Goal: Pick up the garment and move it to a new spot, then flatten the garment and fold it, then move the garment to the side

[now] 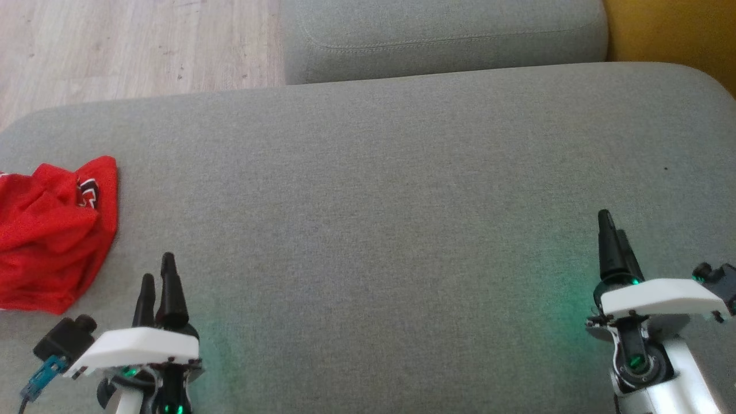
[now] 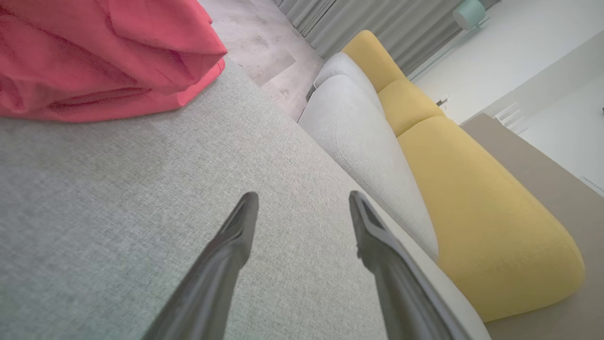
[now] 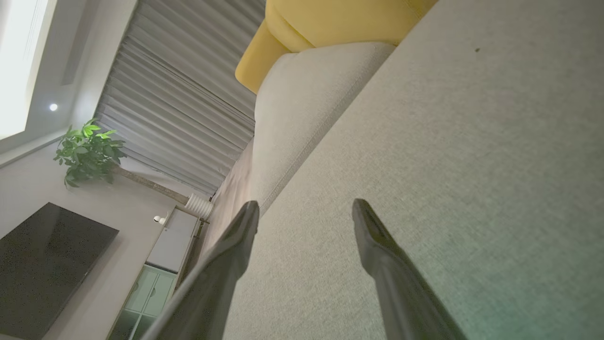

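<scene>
Soft daylight, green LED glow on cushion [image 1: 402, 230]; wrist views distorted.

The left gripper [image 1: 158, 267] and the right gripper [image 1: 612, 223] were held well apart at the lower corners of the head view, both pointed up that view, jaws spread apart.

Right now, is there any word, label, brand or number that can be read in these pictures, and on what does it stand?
No text can be read.
The red garment carries a small black-and-white mark near its upper edge, but it is too small and creased to read.
The grey cushion bears no lettering.
</scene>
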### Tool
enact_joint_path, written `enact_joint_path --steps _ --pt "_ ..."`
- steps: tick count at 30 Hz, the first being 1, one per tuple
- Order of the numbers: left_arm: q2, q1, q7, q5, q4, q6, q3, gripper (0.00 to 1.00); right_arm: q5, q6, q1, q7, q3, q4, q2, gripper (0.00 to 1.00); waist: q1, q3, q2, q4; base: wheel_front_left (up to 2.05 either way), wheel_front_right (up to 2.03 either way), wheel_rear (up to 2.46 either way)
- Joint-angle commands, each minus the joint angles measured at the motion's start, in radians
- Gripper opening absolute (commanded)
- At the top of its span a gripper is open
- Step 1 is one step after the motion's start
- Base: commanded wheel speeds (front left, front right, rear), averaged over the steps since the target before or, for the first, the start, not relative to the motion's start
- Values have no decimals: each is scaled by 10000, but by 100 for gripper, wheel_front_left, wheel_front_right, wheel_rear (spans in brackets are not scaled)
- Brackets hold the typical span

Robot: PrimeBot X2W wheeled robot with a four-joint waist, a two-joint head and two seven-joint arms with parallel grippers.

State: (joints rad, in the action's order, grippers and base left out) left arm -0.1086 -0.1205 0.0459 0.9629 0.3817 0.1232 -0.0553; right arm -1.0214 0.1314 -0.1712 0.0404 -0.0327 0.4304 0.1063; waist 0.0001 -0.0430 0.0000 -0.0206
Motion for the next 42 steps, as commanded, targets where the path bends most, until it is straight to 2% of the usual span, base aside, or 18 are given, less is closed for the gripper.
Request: enact_joint_path --steps 1,30,42 --pt "-238 -514 132 -326 -265 8 100 100 311 -3 -665 172 -174 -290 205 100 -1 -6 0 -7 0 0 0" --pt "-524 -353 981 -4295 216 -255 -327 100 4366 -5 -1075 1027 -897 722 438 100 -1 -77 0 -117 0 0 0" --pt "-435 -292 1333 -5663 508 -372 -432 100 6133 -6 -1140 1382 -937 1189 394 100 -1 -173 0 -138 0 0 0"
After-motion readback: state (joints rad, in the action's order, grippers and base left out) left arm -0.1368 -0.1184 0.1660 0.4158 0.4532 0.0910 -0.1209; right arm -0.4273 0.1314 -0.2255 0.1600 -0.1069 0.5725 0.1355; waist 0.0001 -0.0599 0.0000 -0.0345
